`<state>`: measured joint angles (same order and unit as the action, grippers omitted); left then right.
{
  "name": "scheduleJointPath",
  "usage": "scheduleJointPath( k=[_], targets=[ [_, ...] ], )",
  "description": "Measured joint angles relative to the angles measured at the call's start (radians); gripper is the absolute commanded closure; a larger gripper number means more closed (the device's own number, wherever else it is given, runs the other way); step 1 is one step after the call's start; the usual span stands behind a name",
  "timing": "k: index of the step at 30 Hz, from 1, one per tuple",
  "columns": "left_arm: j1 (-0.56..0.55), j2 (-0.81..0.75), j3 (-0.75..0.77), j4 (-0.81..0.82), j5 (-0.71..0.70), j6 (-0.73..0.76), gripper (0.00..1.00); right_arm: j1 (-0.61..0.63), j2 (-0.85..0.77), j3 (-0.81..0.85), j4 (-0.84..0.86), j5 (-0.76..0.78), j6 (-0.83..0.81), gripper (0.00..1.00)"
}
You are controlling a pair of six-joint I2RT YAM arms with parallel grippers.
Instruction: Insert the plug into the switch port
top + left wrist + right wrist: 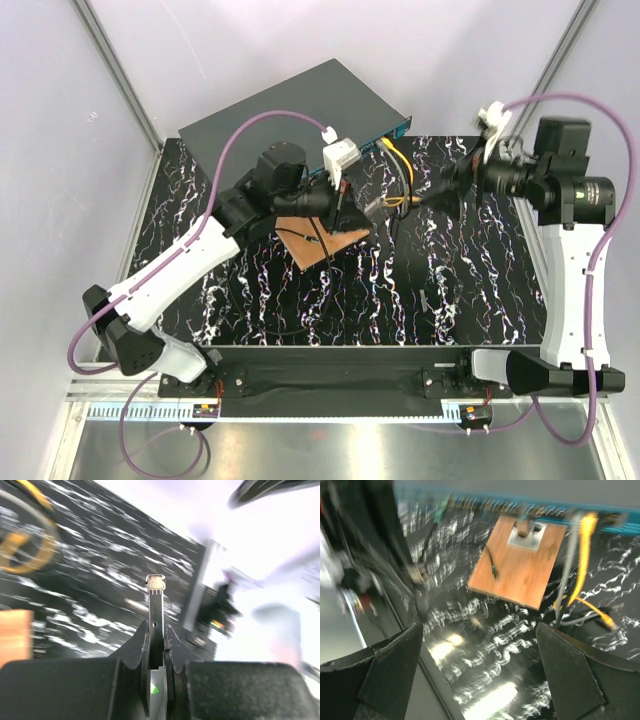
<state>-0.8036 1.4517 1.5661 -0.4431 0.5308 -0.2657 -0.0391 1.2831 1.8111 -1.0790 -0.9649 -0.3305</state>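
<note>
The switch [300, 105] is a flat dark grey box at the back of the table, and its teal port face [397, 131] looks toward the right arm. In the right wrist view the switch [470, 494] runs along the top edge, blurred. My left gripper [157, 630] is shut on the plug [156, 605], a slim black body with a silver metal tip pointing away from the camera. From above, the left gripper [350, 212] hangs over the copper-brown board [322, 243], in front of the switch. My right gripper [480, 650] is open and holds nothing; from above the right gripper [415, 200] sits just right of the left one.
A yellow cable [399, 177] and a grey one [566, 580] hang from the switch ports onto the black marbled table [450, 290]. The copper-brown board [517, 567] carries a small metal square. Purple arm cables loop overhead.
</note>
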Motion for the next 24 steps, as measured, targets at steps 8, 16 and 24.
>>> scheduleJointPath(
  k=[8, 16, 24],
  targets=[
    [0.021, -0.047, -0.219, 0.110, 0.337, -0.266, 1.00, 0.069, -0.285, -0.311, -0.143, -0.053, -0.674, 0.13],
    [0.021, -0.045, -0.285, 0.200, 0.430, -0.420, 1.00, 0.325, -0.348, -0.304, -0.187, -0.061, -0.964, 0.25],
    [0.015, -0.030, -0.284, 0.211, 0.435, -0.446, 1.00, 0.531, -0.225, -0.360, -0.132, 0.120, -0.982, 0.33]
  ],
)
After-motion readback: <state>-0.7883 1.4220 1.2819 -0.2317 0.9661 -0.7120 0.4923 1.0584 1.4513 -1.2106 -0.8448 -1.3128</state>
